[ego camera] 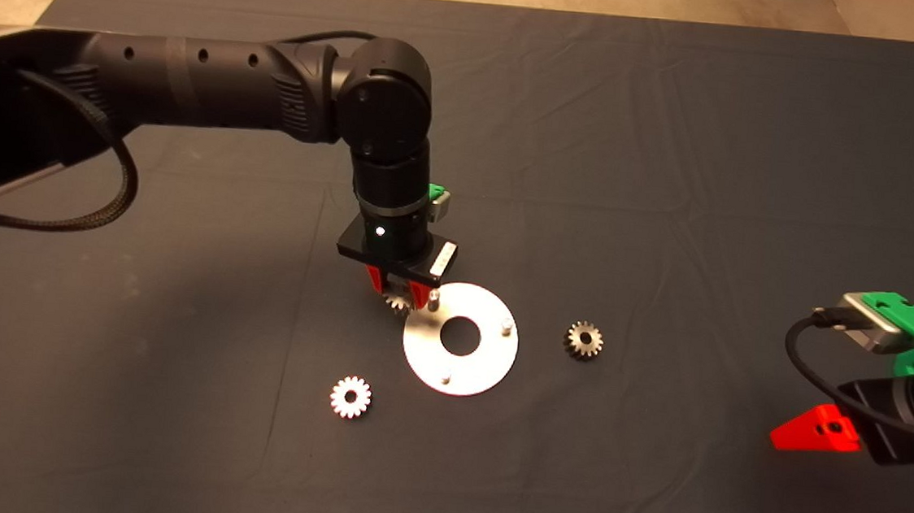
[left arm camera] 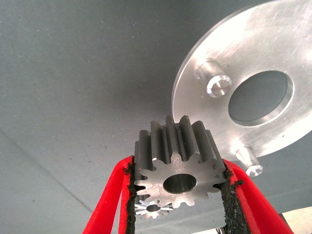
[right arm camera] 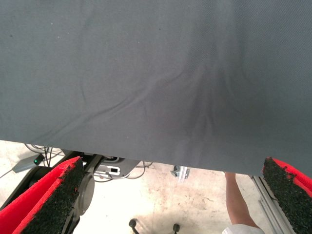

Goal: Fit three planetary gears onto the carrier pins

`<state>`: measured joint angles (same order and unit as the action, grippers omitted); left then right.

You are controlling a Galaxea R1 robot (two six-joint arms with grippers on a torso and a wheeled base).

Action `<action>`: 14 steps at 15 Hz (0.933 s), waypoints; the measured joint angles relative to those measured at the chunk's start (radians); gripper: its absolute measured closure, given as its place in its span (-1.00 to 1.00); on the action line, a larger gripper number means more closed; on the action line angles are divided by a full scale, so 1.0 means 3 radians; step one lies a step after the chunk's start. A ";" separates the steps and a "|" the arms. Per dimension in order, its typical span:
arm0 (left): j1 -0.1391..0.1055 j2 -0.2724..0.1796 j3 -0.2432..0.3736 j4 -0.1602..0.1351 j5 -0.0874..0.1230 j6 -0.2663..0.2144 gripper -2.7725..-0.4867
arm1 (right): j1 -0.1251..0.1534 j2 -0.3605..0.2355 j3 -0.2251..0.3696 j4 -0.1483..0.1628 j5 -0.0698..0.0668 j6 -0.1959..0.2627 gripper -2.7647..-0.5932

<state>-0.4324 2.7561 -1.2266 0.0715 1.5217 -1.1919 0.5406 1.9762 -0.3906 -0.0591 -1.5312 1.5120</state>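
Nearest the mat's front edge lies a pale gear [ego camera: 350,396], flat on the dark mat [ego camera: 678,143], left of the disc and apart from it; the left wrist view also catches it [left arm camera: 152,208] beneath the held gear. Further back, at the mat's right edge, the right gripper [ego camera: 814,429] waits with its red fingers [right arm camera: 46,204] spread wide and nothing between them; beyond the mat's edge its wrist view shows pale floor, cables and a person's leg [right arm camera: 239,204].

Toward the mat's middle sits the white disc [ego camera: 460,338] with its large centre hole and three carrier pins [ego camera: 445,379], all bare. A darker gear [ego camera: 583,340] rests on the mat just right of the disc, not touching it.

At the disc's left rear rim the left gripper [ego camera: 399,289] points down from the left arm [ego camera: 193,89], its pads [left arm camera: 229,195] clenched on the two sides of a third gear [left arm camera: 179,165], toothed face level and centre hole clear. This held gear [ego camera: 398,302] hangs off the mat just beside the disc's rim, near the closest pin [left arm camera: 214,80] but not over it.
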 joint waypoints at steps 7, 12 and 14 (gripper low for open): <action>-0.0001 0.0101 -0.0173 -0.0011 -0.0006 0.0011 0.61 | 0.0000 -0.0002 0.0000 0.0000 -0.0008 0.0000 -0.97; -0.0001 0.0258 -0.0277 -0.0013 -0.0045 0.0013 0.61 | 0.0000 -0.0004 0.0000 0.0001 -0.0007 0.0001 -0.97; -0.0001 0.0280 -0.0360 -0.0017 -0.0031 0.0013 0.61 | 0.0000 -0.0002 0.0000 0.0001 -0.0005 0.0001 -0.97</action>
<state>-0.4328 2.8402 -1.3345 0.0664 1.5124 -1.1881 0.5406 1.9756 -0.3906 -0.0589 -1.5326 1.5123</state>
